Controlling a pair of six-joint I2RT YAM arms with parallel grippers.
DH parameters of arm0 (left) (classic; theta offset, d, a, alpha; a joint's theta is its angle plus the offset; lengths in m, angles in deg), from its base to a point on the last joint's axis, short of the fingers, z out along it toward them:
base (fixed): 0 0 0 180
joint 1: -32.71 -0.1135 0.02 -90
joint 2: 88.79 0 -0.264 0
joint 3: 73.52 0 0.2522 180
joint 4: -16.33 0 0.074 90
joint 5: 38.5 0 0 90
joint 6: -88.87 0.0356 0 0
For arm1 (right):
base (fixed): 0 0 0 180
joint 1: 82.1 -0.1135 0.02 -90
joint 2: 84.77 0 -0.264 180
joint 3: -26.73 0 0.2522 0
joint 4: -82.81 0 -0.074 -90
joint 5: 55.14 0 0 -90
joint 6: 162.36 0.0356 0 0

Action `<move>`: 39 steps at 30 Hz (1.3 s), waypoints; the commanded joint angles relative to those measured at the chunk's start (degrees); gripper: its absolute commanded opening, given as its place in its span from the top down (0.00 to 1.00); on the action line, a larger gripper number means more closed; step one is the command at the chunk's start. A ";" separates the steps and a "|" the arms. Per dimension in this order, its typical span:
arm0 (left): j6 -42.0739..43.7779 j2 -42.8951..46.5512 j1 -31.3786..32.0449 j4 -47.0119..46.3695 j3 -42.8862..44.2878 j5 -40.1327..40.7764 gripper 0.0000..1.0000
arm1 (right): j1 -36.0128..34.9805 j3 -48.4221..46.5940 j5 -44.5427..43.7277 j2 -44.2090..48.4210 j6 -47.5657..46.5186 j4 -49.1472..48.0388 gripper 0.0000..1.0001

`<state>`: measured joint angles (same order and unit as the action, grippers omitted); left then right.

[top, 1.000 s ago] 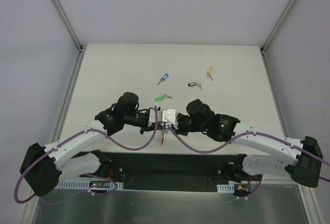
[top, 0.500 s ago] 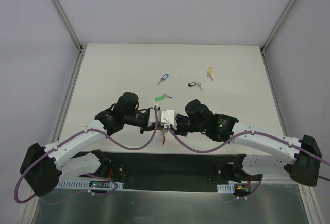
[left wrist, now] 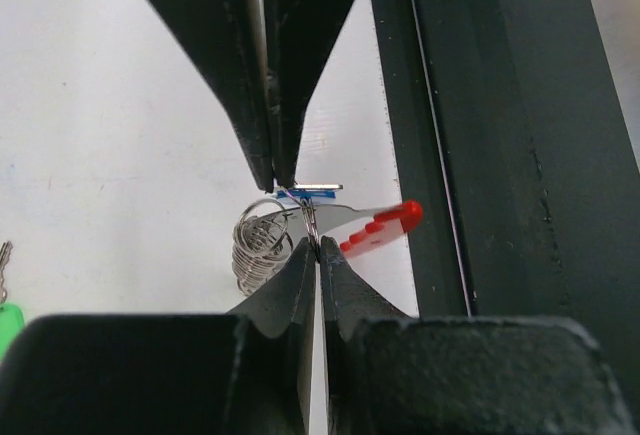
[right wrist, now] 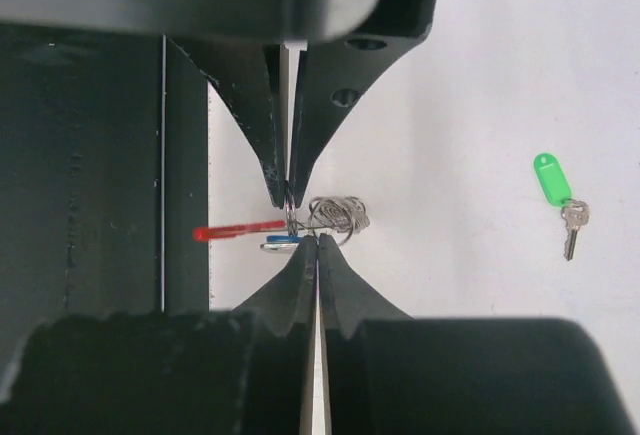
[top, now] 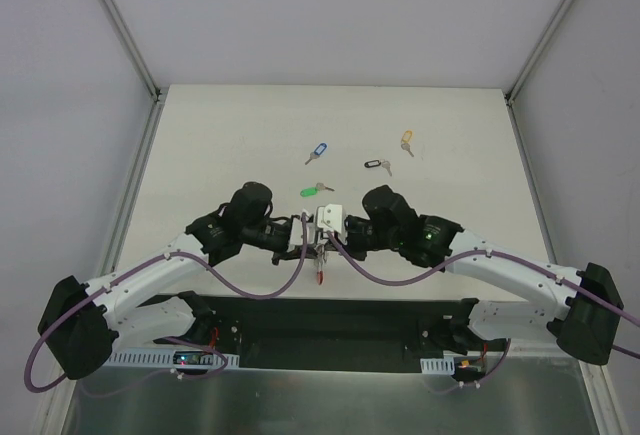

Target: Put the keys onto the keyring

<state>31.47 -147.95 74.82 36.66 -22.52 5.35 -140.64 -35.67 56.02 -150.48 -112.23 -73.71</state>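
Observation:
The keyring hangs between my two grippers at the table's near edge; its red band (top: 319, 269) points down. In the left wrist view its red band (left wrist: 384, 229) and silver ribbed coil (left wrist: 256, 246) hang from a thin wire ring. My left gripper (left wrist: 312, 246) (top: 307, 242) is shut on that ring. My right gripper (right wrist: 312, 240) (top: 326, 241) is shut tip to tip against it, beside a blue key (right wrist: 281, 245) seen edge-on. Another blue key (top: 317, 152), a green key (top: 312, 191), a black key (top: 376, 165) and a yellow key (top: 406, 140) lie on the table.
The black base rail (top: 330, 317) runs just on the near side of the grippers, under the red band. The green key (right wrist: 553, 181) lies to the right in the right wrist view. The white table (top: 250, 135) is fenced by side walls with metal posts.
Both grippers stay shut together on the keyring. The right wrist has shifted a little away from the rail and the left arm has edged right; the loose keys have not moved.

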 commanded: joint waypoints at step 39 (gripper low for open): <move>-14.05 -1.66 2.01 -2.17 5.57 3.88 1.00 | -5.88 -2.43 -7.81 -0.38 3.67 -3.65 0.99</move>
<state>21.24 -149.57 76.26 39.00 -19.79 9.79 -145.56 -37.55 49.99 -151.79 -110.46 -73.36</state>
